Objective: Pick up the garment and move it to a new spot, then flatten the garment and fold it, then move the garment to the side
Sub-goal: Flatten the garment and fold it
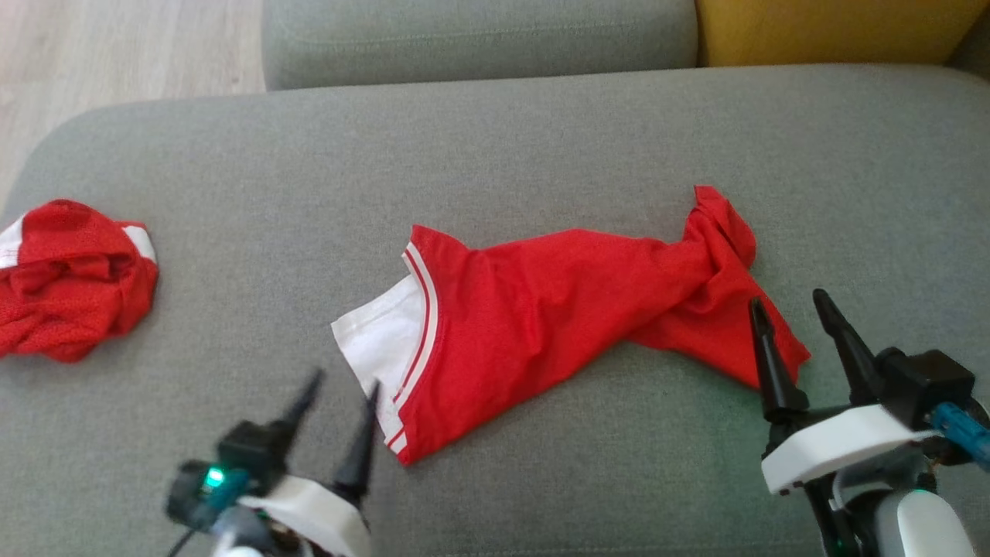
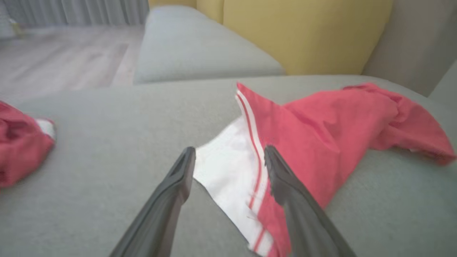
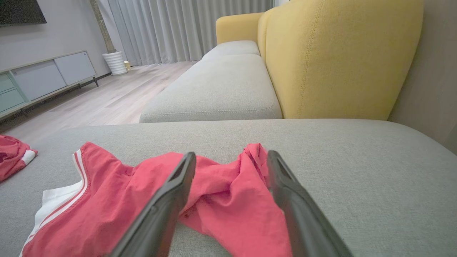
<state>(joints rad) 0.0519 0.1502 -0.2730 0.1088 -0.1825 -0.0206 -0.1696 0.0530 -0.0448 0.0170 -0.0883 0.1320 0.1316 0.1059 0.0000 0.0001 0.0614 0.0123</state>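
The left hand (image 1: 346, 381), lower left of the head view, has its 2 fingers spread and empty, tips just beside the white end of the garment (image 1: 541, 302). The right hand (image 1: 788, 299), lower right, is spread and empty by the bunched red end. The garment lies stretched across the centre on the grey sofa seat (image 1: 541, 139). A crumpled red cloth (image 1: 73, 278) sits at the left edge, and a yellow backrest (image 1: 835, 31) is at the upper right.

Two red garments (image 1: 541, 309) (image 1: 69, 278), two hands (image 1: 346, 379) (image 1: 786, 298)

Matt red cloth garment (image 1: 557, 302) on a coarse-woven grey fabric cushion (image 1: 541, 139).
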